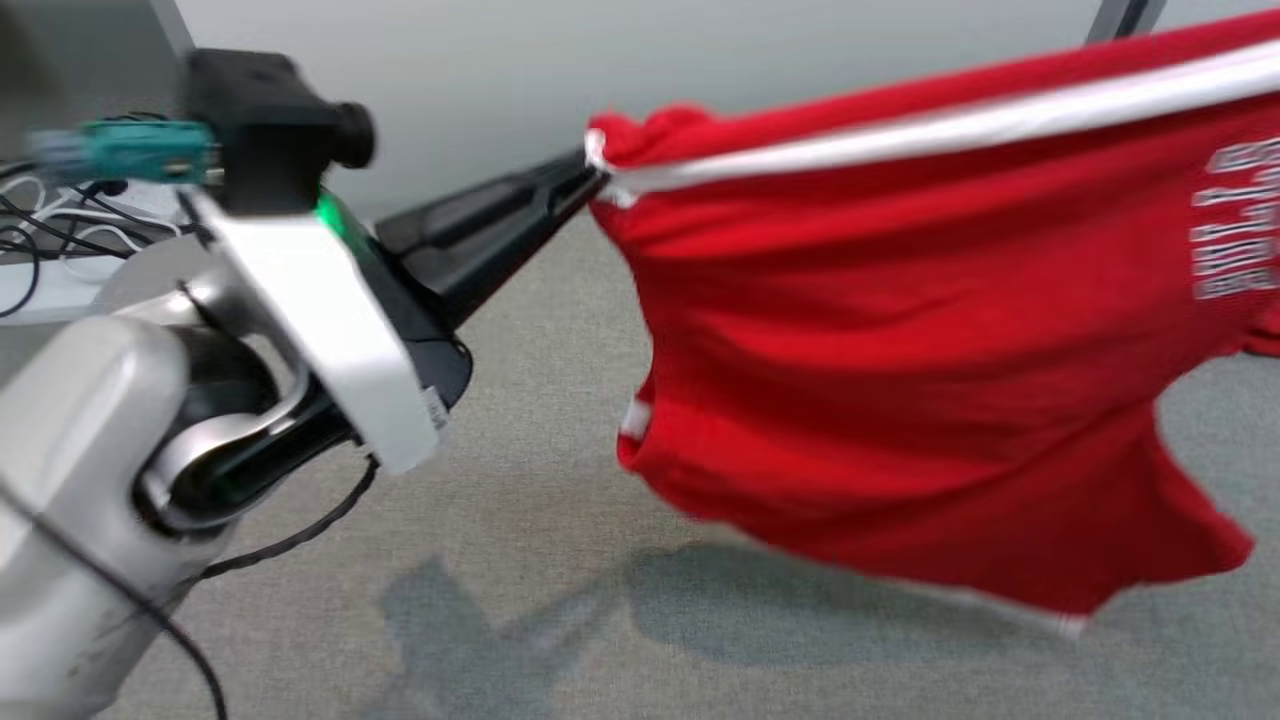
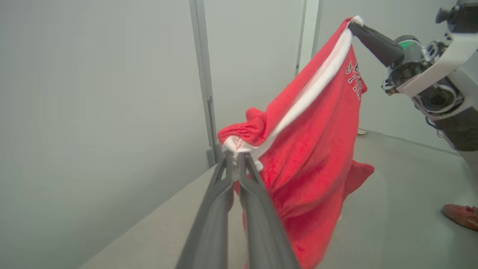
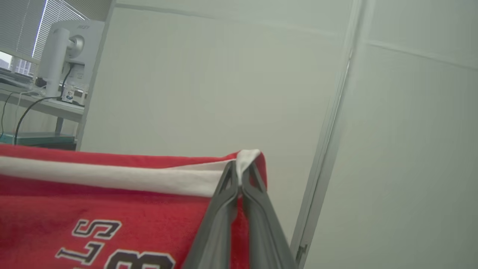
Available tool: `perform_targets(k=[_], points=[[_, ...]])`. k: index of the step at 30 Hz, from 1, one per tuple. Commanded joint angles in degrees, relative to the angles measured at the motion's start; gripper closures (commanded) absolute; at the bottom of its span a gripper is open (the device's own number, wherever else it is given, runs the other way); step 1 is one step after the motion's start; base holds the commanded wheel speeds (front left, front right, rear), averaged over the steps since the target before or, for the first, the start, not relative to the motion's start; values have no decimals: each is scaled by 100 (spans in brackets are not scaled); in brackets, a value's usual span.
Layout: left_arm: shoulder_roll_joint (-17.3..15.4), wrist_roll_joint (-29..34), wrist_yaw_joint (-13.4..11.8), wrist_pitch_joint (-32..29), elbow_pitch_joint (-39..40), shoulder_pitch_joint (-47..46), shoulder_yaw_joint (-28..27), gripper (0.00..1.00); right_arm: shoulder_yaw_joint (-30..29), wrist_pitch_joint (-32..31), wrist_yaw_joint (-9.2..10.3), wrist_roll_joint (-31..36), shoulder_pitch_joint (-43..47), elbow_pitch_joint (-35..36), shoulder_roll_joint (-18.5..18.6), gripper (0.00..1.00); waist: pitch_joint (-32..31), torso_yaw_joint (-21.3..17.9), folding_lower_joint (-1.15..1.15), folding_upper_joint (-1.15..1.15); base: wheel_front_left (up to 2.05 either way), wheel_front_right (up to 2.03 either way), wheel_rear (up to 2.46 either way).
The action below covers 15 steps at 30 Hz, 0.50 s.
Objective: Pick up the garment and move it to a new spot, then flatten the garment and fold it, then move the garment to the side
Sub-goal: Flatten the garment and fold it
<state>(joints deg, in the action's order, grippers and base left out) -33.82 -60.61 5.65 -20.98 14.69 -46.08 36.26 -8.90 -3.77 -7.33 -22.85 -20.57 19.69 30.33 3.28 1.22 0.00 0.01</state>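
Left hand (image 1: 590,172): both fingers are pressed together, pinching one upper corner of the garment (image 1: 900,350) where its white band (image 1: 900,135) ends. Right hand (image 3: 239,169): likewise clamped tight, on the opposite end of the same band.

The garment is a red shirt with black lettering (image 1: 1235,225) outlined in white. It hangs in the air between the two hands, clear of the grey surface (image 1: 500,600) below, on which it casts a shadow.

Governing relation: the garment's long axis is the banded edge. It runs straight from one fingertip pair to the other and is pulled nearly taut. In the head view it climbs from the left hand toward the upper right. All remaining cloth drops from this line, with loose folds near the left corner and the hem lowest on the right side. Neither hand is nearer; each holds one end.

Pose: the left forearm (image 1: 90,480) enters low at the left, the wrist is bent, and the long fingers reach up and rightward to the corner. In the left wrist view the right arm comes in from the upper right, its fingers aimed at its own corner. A pale wall panel (image 3: 209,86) stands behind.

Assessment: the garment appears lifted and spread for carrying or laying out. Setting it down would call for lowering both hands together, span maintained, so that the hem lands first. Uneven descent risks bunching.
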Motion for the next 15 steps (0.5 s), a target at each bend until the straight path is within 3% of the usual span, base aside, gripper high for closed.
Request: perform_targets(k=[1,4,6,8,10,13,15], points=[[-132,-81,-3,-103,-231,-240,-163,100,371,-106,-16,-52,-308,-319,73,100,87,-81,0,-1,0,0,0],[213,-28,92,-62,-1322,-562,67,100,1190,-99,-16,-80,-1187,-1665,-175,100,193,-208,0,-1,0,0,0],[540,170,133,382,-2259,-907,67,100,1615,102,-16,27,-1995,-2682,-466,100,209,-298,0,-1,0,0,0],[853,364,161,866,-3185,-1296,103,100,1877,468,-16,264,-2834,-3762,-773,100,169,-384,0,-1,0,0,0],[1172,550,176,1480,-3898,-1722,175,100,1764,1169,-16,672,-3640,-4688,-989,100,90,-417,0,-1,0,0,0],[1427,687,180,2466,-4357,-2272,424,100,1793,1787,-16,1121,-4493,-5408,-1167,100,39,-381,0,-1,0,0,0],[1356,713,181,2896,-4465,-2486,664,100,2081,1853,-16,1229,-4753,-5571,-1187,100,169,-356,0,-1,0,0,0]])
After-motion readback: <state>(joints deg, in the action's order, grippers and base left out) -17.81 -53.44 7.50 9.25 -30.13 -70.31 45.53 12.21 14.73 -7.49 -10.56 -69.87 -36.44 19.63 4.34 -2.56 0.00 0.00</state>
